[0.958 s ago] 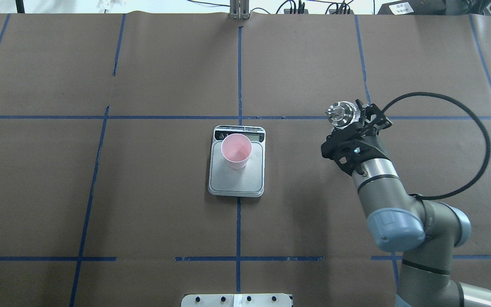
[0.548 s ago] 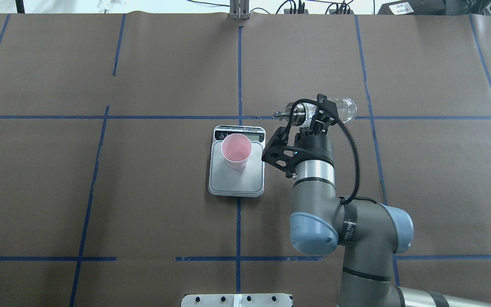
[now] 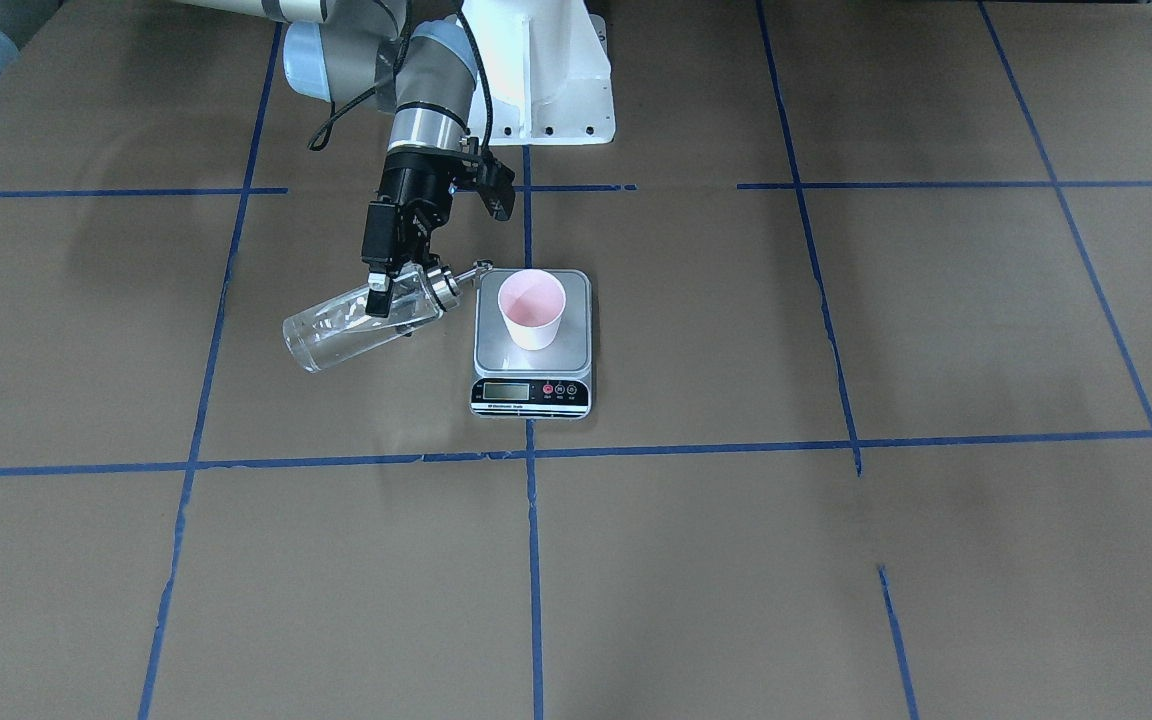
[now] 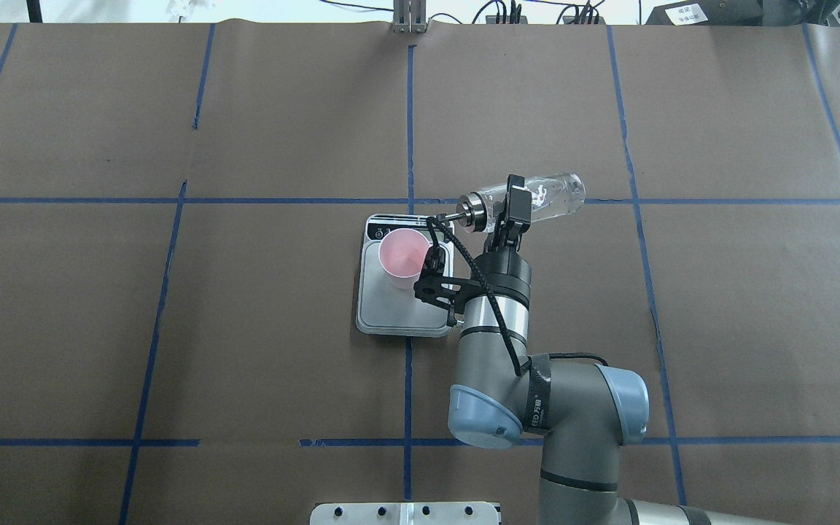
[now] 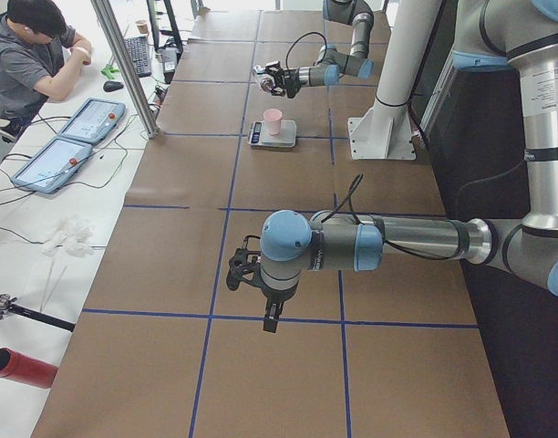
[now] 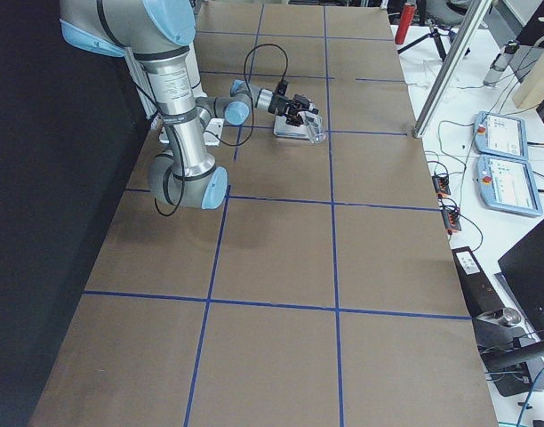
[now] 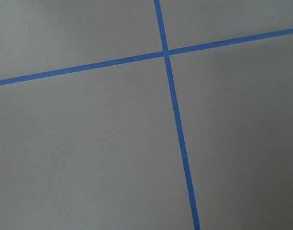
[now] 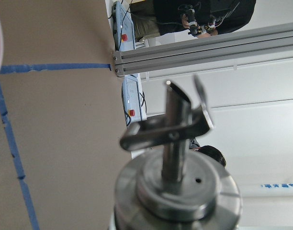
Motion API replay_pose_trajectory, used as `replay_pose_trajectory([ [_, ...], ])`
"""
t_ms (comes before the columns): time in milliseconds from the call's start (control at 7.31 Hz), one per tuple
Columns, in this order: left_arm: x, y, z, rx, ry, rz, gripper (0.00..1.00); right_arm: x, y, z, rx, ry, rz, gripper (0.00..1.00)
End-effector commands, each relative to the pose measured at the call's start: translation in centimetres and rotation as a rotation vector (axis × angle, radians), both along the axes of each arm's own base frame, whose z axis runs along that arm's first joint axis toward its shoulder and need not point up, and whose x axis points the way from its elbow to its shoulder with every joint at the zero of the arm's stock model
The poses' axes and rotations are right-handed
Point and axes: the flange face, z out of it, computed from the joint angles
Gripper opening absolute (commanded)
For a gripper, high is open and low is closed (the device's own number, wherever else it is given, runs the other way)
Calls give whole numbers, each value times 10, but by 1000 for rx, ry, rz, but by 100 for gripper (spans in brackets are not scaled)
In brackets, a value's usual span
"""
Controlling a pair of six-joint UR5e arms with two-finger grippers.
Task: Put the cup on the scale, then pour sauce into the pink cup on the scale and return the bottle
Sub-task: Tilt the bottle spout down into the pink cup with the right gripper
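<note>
- The bottle (image 4: 545,195) lies nearly level just beside the scale (image 4: 405,313), its spout towards the cup (image 4: 404,255) standing there.
- The right tool (image 4: 513,205) clamps its middle.
- Since half a second ago, the bottle has neared the scale.
- The left tool (image 5: 235,272): state cannot be told.

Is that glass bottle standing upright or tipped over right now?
Tipped. The bottle lies nearly on its side in the right gripper, its spout pointing toward the cup on the scale.
</note>
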Motion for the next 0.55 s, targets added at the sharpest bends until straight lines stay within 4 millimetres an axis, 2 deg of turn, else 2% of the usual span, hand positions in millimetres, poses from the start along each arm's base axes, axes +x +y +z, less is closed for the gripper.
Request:
replay_pose_trajectory([
  [0, 0, 0, 0, -1, 0, 0, 100, -4, 3, 0, 29, 107, -7, 0],
  [411, 0, 0, 0, 1, 1, 1, 100, -3, 3, -6, 52, 269, -29, 0],
])
